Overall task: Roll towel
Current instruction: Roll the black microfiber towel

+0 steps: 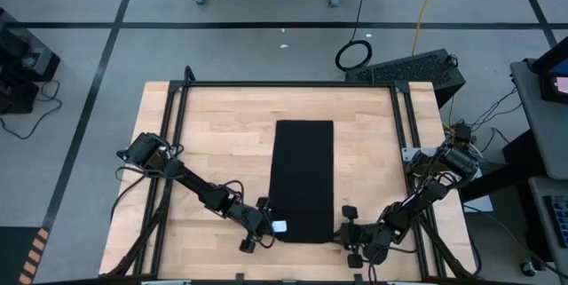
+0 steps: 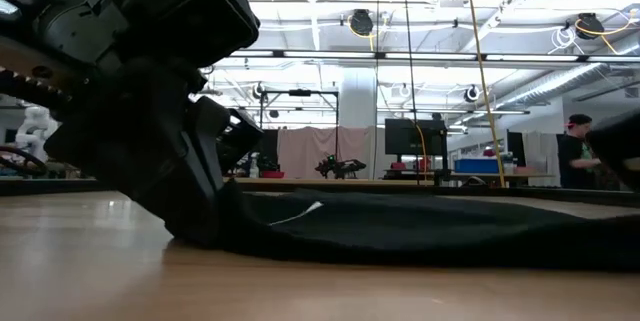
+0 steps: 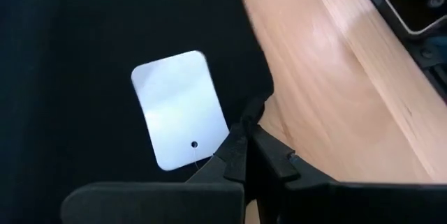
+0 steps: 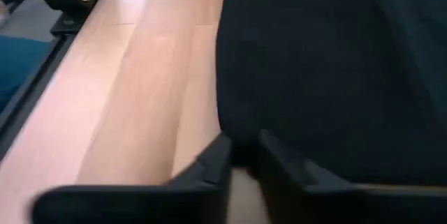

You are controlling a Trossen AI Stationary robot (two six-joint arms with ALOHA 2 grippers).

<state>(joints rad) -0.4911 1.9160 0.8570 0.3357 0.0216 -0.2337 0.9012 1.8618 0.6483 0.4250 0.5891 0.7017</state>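
Note:
The black towel lies flat along the middle of the wooden table, its white tag at the near left corner. My left gripper sits at that corner, shut on the cloth, and it fills the left of the low view. My right gripper sits at the towel's near right corner, closing on the cloth. In the low view the towel rests on the table and rises a little toward my left gripper. My left gripper pinches the towel's near left corner between its two fingers, beside the tag. The fingers slant down from the table's near left. The corner is raised slightly; the rest of the towel lies on the table. My right gripper is about to pinch the towel's near right corner between its two fingers. It comes from the table's near right side. One layer or several, I cannot tell. The rest of the towel lies flat on the table.
A black metal frame runs along the table's far edge and both sides. Bare wood lies left and right of the towel. A person stands in the room beyond the table.

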